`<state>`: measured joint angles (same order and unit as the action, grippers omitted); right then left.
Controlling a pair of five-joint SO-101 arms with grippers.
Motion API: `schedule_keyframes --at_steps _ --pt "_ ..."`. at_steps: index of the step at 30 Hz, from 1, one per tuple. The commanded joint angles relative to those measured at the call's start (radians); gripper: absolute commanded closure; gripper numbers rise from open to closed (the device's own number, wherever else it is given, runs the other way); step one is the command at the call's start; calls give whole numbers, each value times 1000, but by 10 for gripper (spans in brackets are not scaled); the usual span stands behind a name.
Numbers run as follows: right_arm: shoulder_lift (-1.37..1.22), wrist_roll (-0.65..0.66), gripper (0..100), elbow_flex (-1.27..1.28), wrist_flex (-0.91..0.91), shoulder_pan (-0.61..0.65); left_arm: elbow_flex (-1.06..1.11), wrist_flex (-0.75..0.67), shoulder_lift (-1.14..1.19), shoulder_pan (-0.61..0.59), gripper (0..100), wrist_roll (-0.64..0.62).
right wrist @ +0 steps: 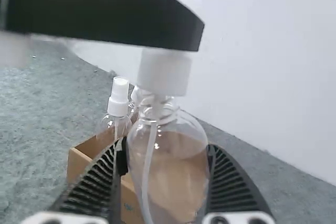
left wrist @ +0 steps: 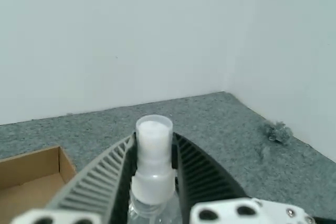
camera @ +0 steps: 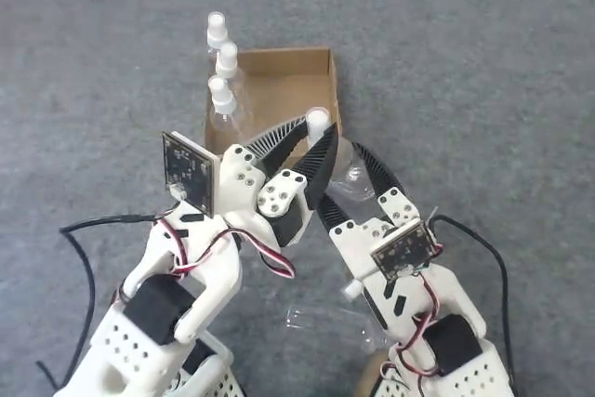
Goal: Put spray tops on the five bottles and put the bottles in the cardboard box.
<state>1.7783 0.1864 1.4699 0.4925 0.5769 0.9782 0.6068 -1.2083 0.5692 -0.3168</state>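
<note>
1. While the left gripper [camera: 317, 129] was clamped on the white spray top [camera: 318, 119], with one ribbed finger on each side of it, the right gripper [camera: 342, 169] was closed around the body of the clear bottle [camera: 351, 179] below it. The bottle was at the near right corner of the cardboard box [camera: 296, 60].
2. The two arms met over the bottle from the near side, and their fingers hid much of it in the high view.
3. In the right wrist view a black bar [right wrist: 105, 9] crossed in front of the upper part of the spray top.
4. Three capped bottles [camera: 227, 60] stood in a row along the box's left wall, well apart from the held bottle.
5. A faint clear thing [camera: 311, 319] lay on the grey surface [camera: 483, 72] between the arms' bases. It was hard to make out.
6. A black cable [camera: 85, 271] looped over the surface at the near left, and red and white wires [camera: 265, 262] ran along the left arm.
7. A tuft of grey fluff [left wrist: 276, 131] sat on the surface near the white wall [left wrist: 131, 35].
8. Each wrist carried a small circuit board [camera: 191, 172], and its markings were too small to read. A blue mark [right wrist: 126, 203] on the box's wall could not be read either.
</note>
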Motion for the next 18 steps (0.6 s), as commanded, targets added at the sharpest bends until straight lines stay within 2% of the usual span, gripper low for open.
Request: schedule_keyframes --at_steps 1,8,18 --pt "-12 -32 955 -38 4 -4 18 29 -9 21 987 86" --pt "-12 -38 955 -40 2 -5 16 81 -9 21 987 94" --pt "-10 -92 955 -40 1 -10 15 83 -9 21 987 100"
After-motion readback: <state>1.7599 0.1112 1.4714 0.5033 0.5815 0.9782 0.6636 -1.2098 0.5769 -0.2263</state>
